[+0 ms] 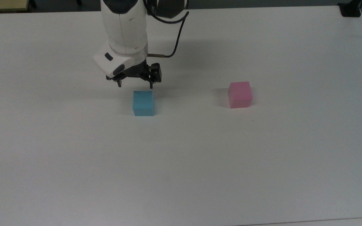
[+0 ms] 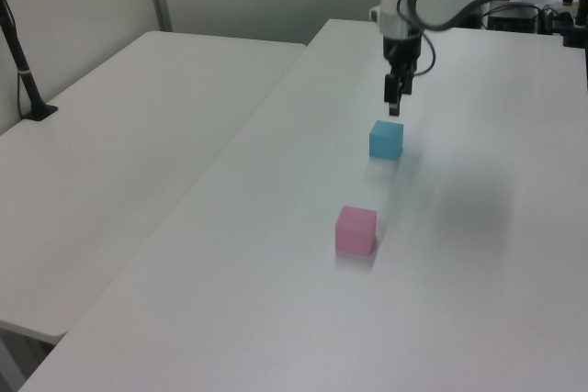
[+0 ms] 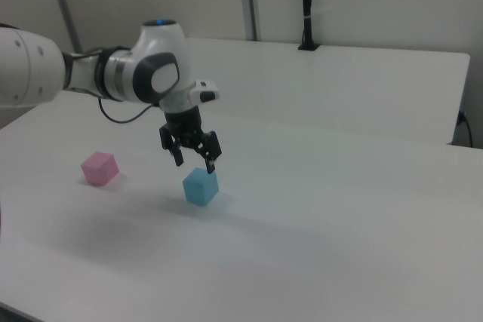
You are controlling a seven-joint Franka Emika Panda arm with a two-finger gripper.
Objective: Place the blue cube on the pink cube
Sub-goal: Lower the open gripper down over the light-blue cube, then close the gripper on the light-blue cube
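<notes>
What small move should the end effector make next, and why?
Probably straight down. The end effector hangs open just above the blue cube, fingers spread wider than it, nothing held. The cube rests on the table, apart from the pink cube.

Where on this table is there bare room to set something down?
Bare table fills the whole near half below both cubes in the top view, and the gap between the blue cube and pink cube. It is crowded just above the blue cube, where the open tool hangs.

White table (image 1: 262,163), blue cube (image 1: 143,103), pink cube (image 1: 239,94).
</notes>
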